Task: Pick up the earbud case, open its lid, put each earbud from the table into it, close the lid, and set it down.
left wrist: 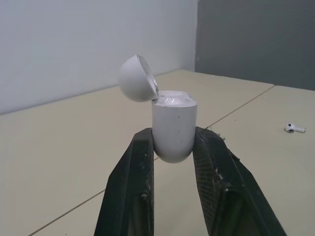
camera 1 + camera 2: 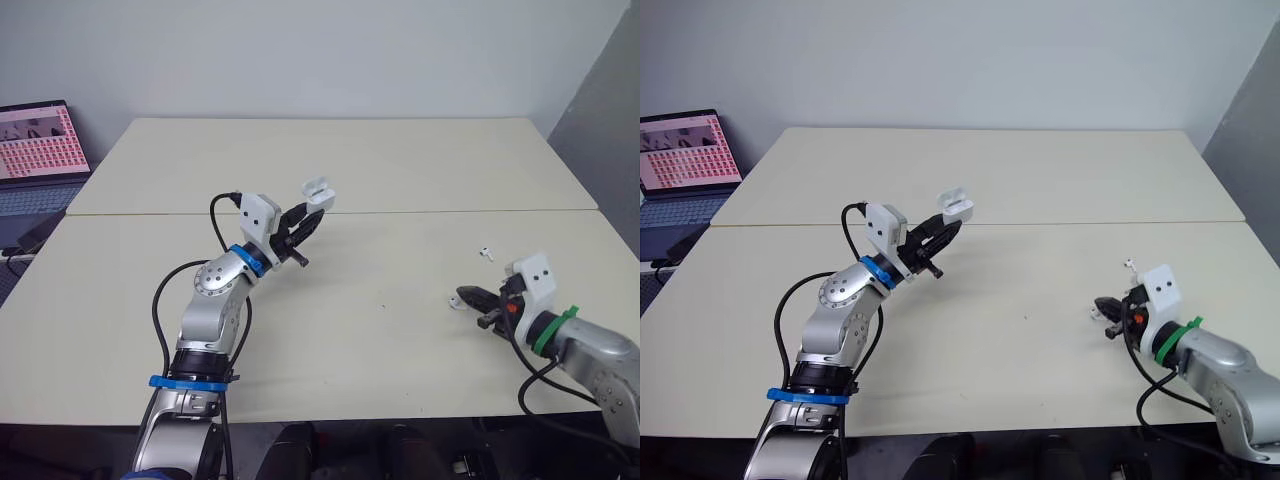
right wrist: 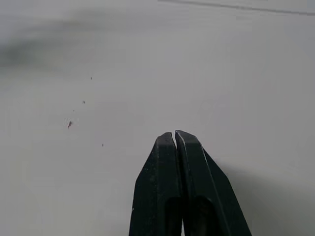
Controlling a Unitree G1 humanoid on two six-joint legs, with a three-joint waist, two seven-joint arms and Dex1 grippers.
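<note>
Left wrist view: left gripper (image 1: 174,140) is closed on the earbud case (image 1: 173,123). Its black fingers (image 1: 133,187) pinch the rounded lower end from both sides. The case is upright and raised clear of the worktop (image 2: 400,170). The lid (image 1: 137,84) is swung back on its hinge and the mouth is exposed; what lies inside is hard to make out.

Right wrist view: right gripper (image 3: 174,136) is fully closed, tips pressed flat together, nothing visible between them. In the eye views it sits low at the worktop, well apart from the left gripper. The near earbud (image 2: 456,301) lies just off its tips; I cannot tell whether they touch. The far earbud (image 2: 485,253) lies free a little beyond it.

Risks, as I judge them:
- With its tips closed, the right gripper is likely to nudge the near earbud and send it skidding rather than pick it up. It has to open first.
- The earbuds are tiny, smooth and curved, so an off-centre pinch could squirt one out.
- The case is held only by its curved bottom. A push while an earbud is seated could rotate it in the grip or knock the lid shut.

Materials:
- Case and earbuds: glossy white hard plastic, a pill-shaped body with a domed lid.
- Fingers: matte black and scuffed.
- Worktop: pale, flat and matte.
</note>
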